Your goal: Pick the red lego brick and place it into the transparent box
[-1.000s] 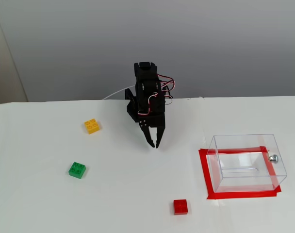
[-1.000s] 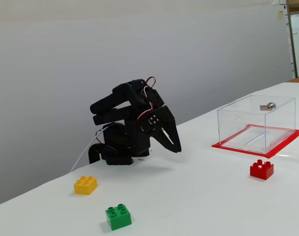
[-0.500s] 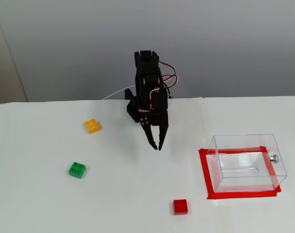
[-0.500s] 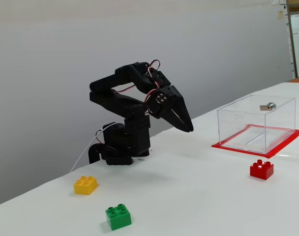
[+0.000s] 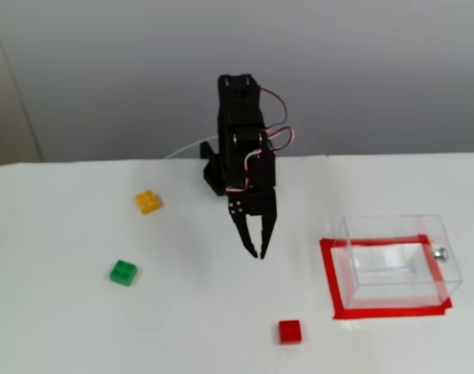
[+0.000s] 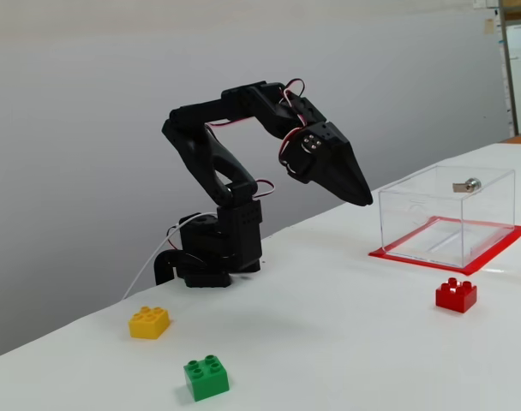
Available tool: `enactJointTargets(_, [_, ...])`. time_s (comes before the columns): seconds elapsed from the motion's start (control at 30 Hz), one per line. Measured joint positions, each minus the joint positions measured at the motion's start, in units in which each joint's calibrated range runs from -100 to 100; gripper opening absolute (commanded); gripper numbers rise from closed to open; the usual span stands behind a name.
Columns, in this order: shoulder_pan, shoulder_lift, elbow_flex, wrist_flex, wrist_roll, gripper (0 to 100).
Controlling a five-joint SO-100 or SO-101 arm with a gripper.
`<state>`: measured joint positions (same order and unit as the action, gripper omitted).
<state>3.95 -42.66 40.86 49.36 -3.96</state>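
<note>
End effector [image 5: 259,253] up in the air over the middle of the worktop [image 5: 65,327], tips pointing down and toward the front edge, nothing between them. In a fixed view there's only a thin sliver of a gap between the two fingers; in the other [image 6: 361,195] they read as one dark wedge, so call it nearly shut and empty. Behind it the black arm [image 6: 211,154] arches high off its base near the back edge, red and white wires looping at the wrist.

Out ahead, the red lego brick [image 5: 290,331] sits alone near the front edge, studs up, well apart from the tips and just short of the red tape border [image 5: 328,280]. The transparent box [image 5: 397,261] stands on that tape toward the right edge, open top, silver knob [image 6: 471,183] on its side wall. Yellow brick [image 5: 148,202] and green brick [image 5: 123,272] lie off toward the left edge, out of the way.

That red brick should be light, rigid and slick-sided, I'd say; best pinched across two opposite flat walls, square on, or it may squirt out.

Against half a second ago: the arm has unfolded and lifted, the end effector has swung forward toward the brick and box. Bricks and box haven't budged.
</note>
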Motion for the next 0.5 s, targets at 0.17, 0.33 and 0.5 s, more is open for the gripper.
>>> enactJointTargets(0.17, [-4.2,8.6,-6.2,-0.1,0.0,1])
enactJointTargets(0.33, [-8.1,15.5,-10.0,-0.1,0.0,1])
enactJointTargets(0.5, [-10.9,21.3,-12.6,-0.1,-0.2,1])
